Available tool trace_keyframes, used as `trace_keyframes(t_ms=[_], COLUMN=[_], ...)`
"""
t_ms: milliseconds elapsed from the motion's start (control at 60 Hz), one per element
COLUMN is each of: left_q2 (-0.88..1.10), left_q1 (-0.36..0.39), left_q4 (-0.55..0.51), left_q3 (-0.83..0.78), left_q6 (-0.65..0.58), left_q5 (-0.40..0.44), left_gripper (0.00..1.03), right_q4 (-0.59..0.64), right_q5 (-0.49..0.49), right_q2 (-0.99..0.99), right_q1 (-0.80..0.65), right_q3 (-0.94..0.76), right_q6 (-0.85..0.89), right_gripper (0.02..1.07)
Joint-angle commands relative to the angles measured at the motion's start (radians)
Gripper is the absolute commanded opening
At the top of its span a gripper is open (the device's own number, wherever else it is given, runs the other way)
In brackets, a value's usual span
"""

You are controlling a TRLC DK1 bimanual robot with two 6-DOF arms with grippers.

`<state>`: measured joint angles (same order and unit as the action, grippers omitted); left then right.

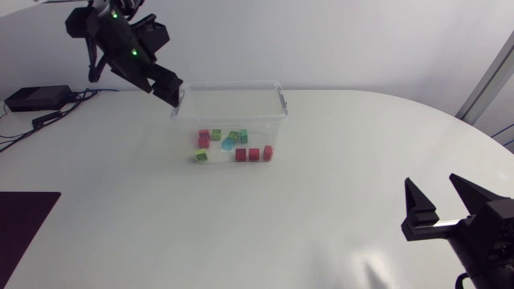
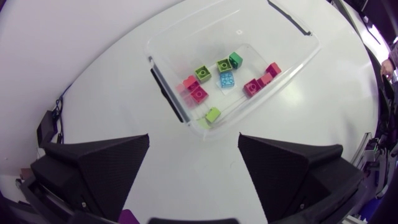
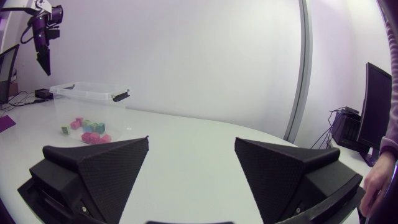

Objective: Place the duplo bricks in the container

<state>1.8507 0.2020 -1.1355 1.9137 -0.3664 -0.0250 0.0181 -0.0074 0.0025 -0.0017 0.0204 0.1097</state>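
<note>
The duplo bricks (image 1: pixel 241 154) are lying in the clear container (image 1: pixel 233 84), which is standing on the far part of the white table (image 1: pixel 321 217). Pink, red, green and one light blue brick (image 2: pixel 226 79) are showing through the walls. Several are touching each other, so they are hard to count. A lime brick (image 2: pixel 212 114) is sitting right at one wall, and I cannot tell whether it is inside or outside. The left gripper (image 1: pixel 166 88) is hanging in the air by the container's far left corner, its claw released and holding nothing. The right gripper (image 1: pixel 440 201) is hovering near the table's near right edge, its claw also spread wide and empty. The picture's edge is cutting off its arm.
</note>
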Motion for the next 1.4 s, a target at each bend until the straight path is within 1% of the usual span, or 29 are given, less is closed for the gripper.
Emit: trace_keyframes(t_ms=[0, 133, 333, 350, 367, 400, 483, 517, 550, 633, 717, 767, 783, 917, 1000, 1083, 1117, 1217, 1383], left_q2=[-0.100, -0.245, -0.427, -0.456, -0.461, -0.515, -0.601, -0.622, -0.660, -0.720, -0.777, -0.785, -0.786, -0.792, -0.828, -0.918, -0.959, -1.081, -1.231], left_q1=[-0.023, -0.055, -0.145, -0.153, -0.154, -0.179, -0.187, -0.191, -0.211, -0.239, -0.268, -0.285, -0.294, -0.334, -0.352, -0.368, -0.368, -0.371, -0.374], left_q4=[0.045, 0.160, 0.329, 0.359, 0.364, 0.431, 0.510, 0.523, 0.556, 0.625, 0.734, 0.787, 0.819, 0.971, 1.062, 1.151, 1.168, 1.169, 1.116], left_q3=[-0.125, -0.320, -0.573, -0.613, -0.619, -0.688, -0.795, -0.818, -0.871, -0.961, -1.078, -1.130, -1.160, -1.283, -1.355, -1.440, -1.470, -1.535, -1.592], left_q6=[-0.016, -0.014, 0.000, 0.000, 0.000, 0.000, 0.000, 0.000, 0.004, 0.014, 0.018, 0.018, 0.018, 0.023, 0.060, 0.110, 0.124, 0.141, 0.146], left_q5=[0.000, 0.000, 0.002, 0.002, 0.002, 0.002, 0.007, 0.013, 0.046, 0.082, 0.125, 0.157, 0.180, 0.254, 0.260, 0.258, 0.258, 0.250, 0.223], left_gripper=[1.00, 1.00, 1.00, 1.00, 1.00, 1.00, 1.00, 1.00, 1.00, 1.00, 1.00, 1.00, 1.00, 1.00, 1.00, 1.00, 1.00, 1.00, 1.00], right_q4=[-0.007, -0.009, -0.007, -0.009, -0.009, -0.009, -0.007, -0.007, -0.009, -0.007, -0.007, -0.007, -0.009, -0.009, -0.007, -0.007, -0.007, -0.007, -0.009], right_q5=[-0.008, -0.008, -0.008, -0.008, -0.008, -0.008, -0.008, -0.008, -0.008, -0.008, -0.008, -0.008, -0.008, -0.008, -0.008, -0.008, -0.008, -0.008, -0.008], right_q2=[-0.007, -0.007, -0.007, -0.007, -0.007, -0.007, -0.007, -0.007, -0.007, -0.007, -0.007, -0.007, -0.007, -0.007, -0.007, -0.007, -0.007, -0.007, -0.007], right_q1=[0.003, 0.003, 0.003, 0.003, 0.003, 0.003, 0.003, 0.003, 0.003, 0.003, 0.003, 0.003, 0.003, 0.002, 0.003, 0.002, 0.002, 0.003, 0.002], right_q3=[-0.020, -0.020, -0.020, -0.020, -0.020, -0.020, -0.020, -0.020, -0.020, -0.020, -0.020, -0.020, -0.020, -0.020, -0.020, -0.020, -0.020, -0.020, -0.020], right_q6=[0.010, 0.010, 0.010, 0.010, 0.010, 0.010, 0.010, 0.010, 0.010, 0.010, 0.010, 0.010, 0.010, 0.010, 0.010, 0.010, 0.010, 0.010, 0.010], right_gripper=[1.02, 1.02, 1.02, 1.02, 1.02, 1.02, 1.02, 1.02, 1.02, 1.02, 1.02, 1.02, 1.02, 1.02, 1.02, 1.02, 1.02, 1.02, 1.02])
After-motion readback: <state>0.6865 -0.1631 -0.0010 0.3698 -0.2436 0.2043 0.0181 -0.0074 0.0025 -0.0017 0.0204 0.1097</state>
